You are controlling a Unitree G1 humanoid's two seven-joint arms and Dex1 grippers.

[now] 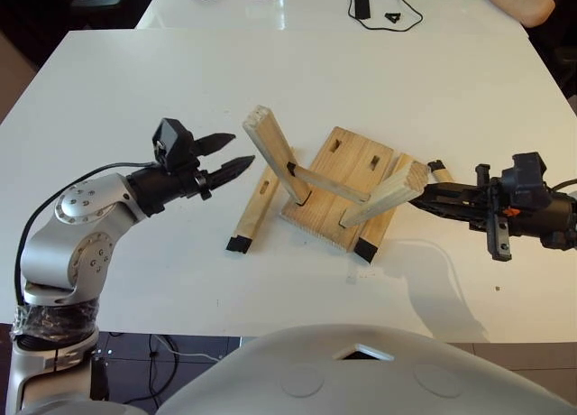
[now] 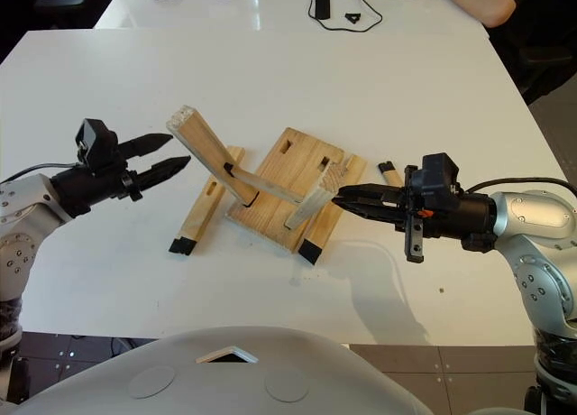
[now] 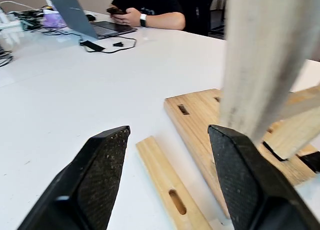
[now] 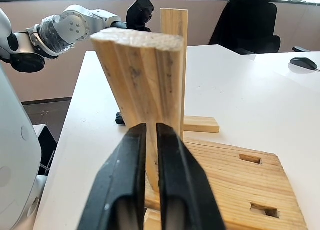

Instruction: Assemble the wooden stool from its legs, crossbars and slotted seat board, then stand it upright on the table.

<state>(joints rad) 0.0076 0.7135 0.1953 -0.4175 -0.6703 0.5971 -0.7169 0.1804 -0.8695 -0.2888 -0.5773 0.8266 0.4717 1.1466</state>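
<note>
On a white table (image 1: 135,81), at our left, the left claw (image 1: 240,150) hovers with its fingers apart, just beside a tilted leg (image 1: 270,142). That leg stands in the seat board (image 1: 350,152), which lies flat mid-table. The left wrist view adds an oval slot in a loose leg (image 3: 172,200) lying flat beside the board. A crossbar (image 1: 329,185) joins the tilted leg to a second leg (image 1: 394,191). In the right wrist view, the right claw (image 4: 151,128), fingers together on nothing, sits right at that second leg's upper end. Bare table stretches to the far and left edges.
</note>
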